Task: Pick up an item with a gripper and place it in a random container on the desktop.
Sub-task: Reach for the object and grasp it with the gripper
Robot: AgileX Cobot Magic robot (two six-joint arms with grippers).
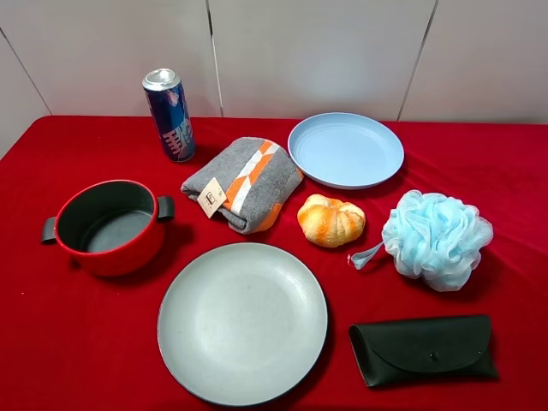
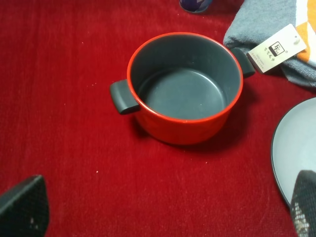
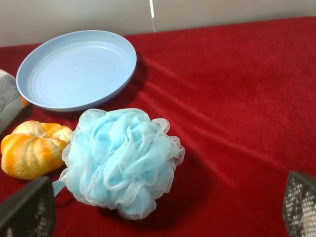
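The light blue mesh bath pouf (image 1: 437,238) lies on the red desktop (image 1: 514,171) at the right, its ribbon loop pointing left. It also shows in the right wrist view (image 3: 121,160). The light blue plate (image 1: 345,149) sits behind it, empty, and shows in the right wrist view (image 3: 76,69) too. My right gripper (image 3: 163,212) is open, its fingertips (image 3: 27,210) wide apart, short of the pouf and not touching it. My left gripper (image 2: 163,212) is open and empty, in front of the red pot (image 2: 183,89). Neither arm shows in the exterior high view.
An orange pumpkin-shaped bun (image 1: 330,220) lies left of the pouf. A large grey plate (image 1: 242,322) is front centre, a black glasses case (image 1: 424,348) front right, a red pot (image 1: 109,225) left, a folded grey towel (image 1: 241,182) and a blue can (image 1: 169,115) behind.
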